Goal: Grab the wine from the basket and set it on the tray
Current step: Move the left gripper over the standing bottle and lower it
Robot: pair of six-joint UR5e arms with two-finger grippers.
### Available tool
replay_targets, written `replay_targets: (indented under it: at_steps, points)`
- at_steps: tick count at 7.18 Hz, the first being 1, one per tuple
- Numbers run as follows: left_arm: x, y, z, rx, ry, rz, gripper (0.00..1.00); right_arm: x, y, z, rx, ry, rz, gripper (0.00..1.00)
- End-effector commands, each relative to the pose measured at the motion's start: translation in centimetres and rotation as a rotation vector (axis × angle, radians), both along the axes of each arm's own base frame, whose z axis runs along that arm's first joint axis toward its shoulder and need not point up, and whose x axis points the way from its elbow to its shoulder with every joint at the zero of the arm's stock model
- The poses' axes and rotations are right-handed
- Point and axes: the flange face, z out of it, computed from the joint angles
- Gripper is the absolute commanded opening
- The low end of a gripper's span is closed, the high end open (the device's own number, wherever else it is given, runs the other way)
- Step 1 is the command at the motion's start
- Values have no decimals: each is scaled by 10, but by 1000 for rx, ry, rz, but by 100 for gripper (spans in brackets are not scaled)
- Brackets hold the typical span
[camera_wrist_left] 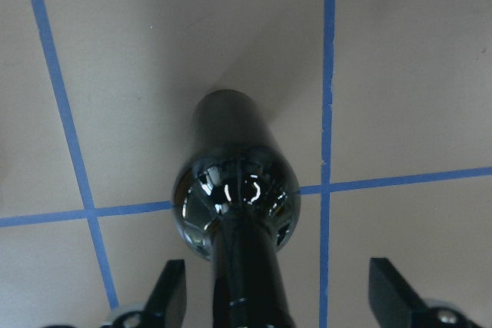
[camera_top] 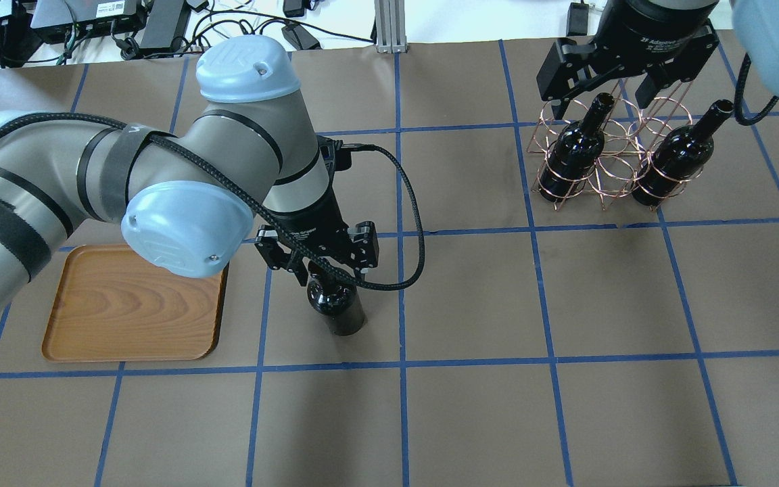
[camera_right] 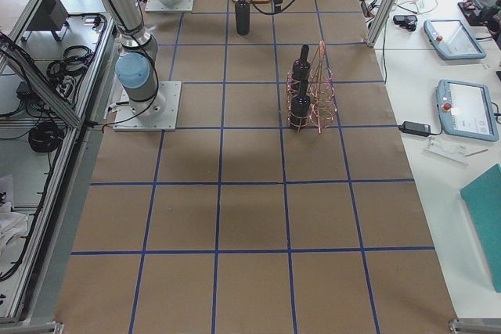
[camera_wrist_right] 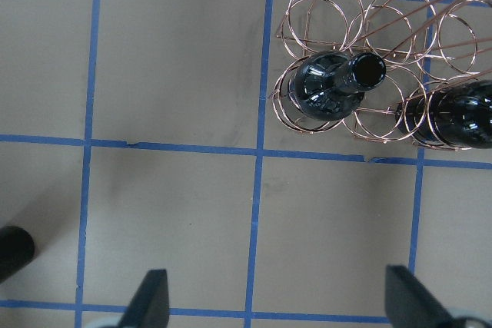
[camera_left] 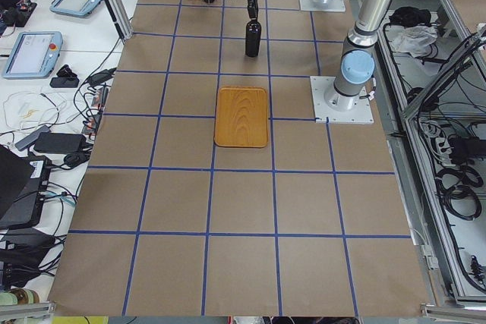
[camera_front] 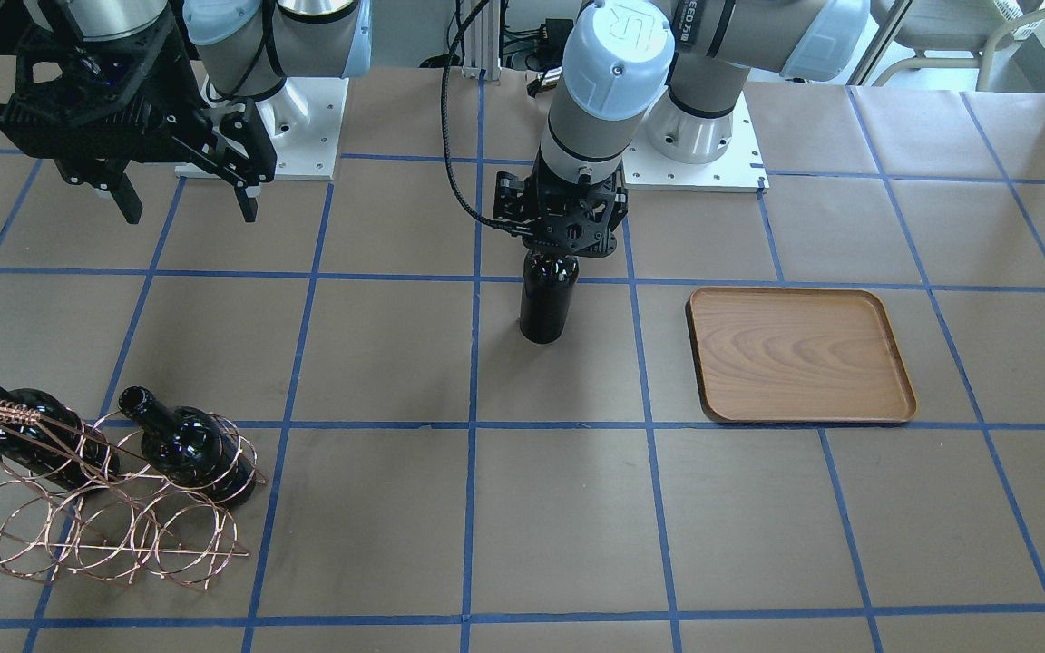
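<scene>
**A:** Pincer first: is the left pincer (camera_wrist_left: pixel 277 286) closed on anything?
**B:** No. Its jaws stand wide, either side of the neck of the wine (camera_front: pixel 548 304), clear of the glass.
**A:** Where is the wine?
**B:** Upright on the table (camera_front: pixel 377 354), long axis vertical, directly beneath that pincer. The tray (camera_front: pixel 799 354) lies near, on the robot's left of it.
**A:** And the right pincer (camera_wrist_right: pixel 278 286)?
**B:** Wide open, empty, over the basket (camera_front: pixel 105 535), well apart. The left arm is nearer.
</scene>
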Motion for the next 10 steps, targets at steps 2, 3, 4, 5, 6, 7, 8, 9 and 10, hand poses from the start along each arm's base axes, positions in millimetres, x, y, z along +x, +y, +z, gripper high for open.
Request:
replay_targets:
  at_steps: [2, 3, 4, 5, 6, 7, 8, 9, 10]
  points:
    - [2, 7, -2, 51, -17, -2, 73, -1, 0, 0, 1, -1, -1, 100]
    - [3, 8, -1, 52, -18, 0, 66, -1, 0, 0, 1, 1, -1, 100]
    - [2, 8, 2, 48, -16, 0, 47, -1, 0, 0, 2, 1, -3, 100]
    - [2, 8, 1, 55, -18, 3, 19, -1, 0, -1, 4, 1, -3, 100]
    - [2, 8, 5, 53, -18, 6, 0, -1, 0, -2, 5, -1, -3, 100]
    - [3, 7, 6, 50, -17, 6, 0, 0, 0, -3, 8, -2, -3, 100]
    - [3, 8, 8, 47, -17, 7, 0, 0, 0, -3, 7, -2, -4, 100]
    - [5, 12, 9, 65, -27, 16, 35, 0, 0, -3, 8, -2, -4, 100]
    - [6, 13, 11, 65, -27, 17, 96, 0, 0, -3, 8, -2, -4, 100]
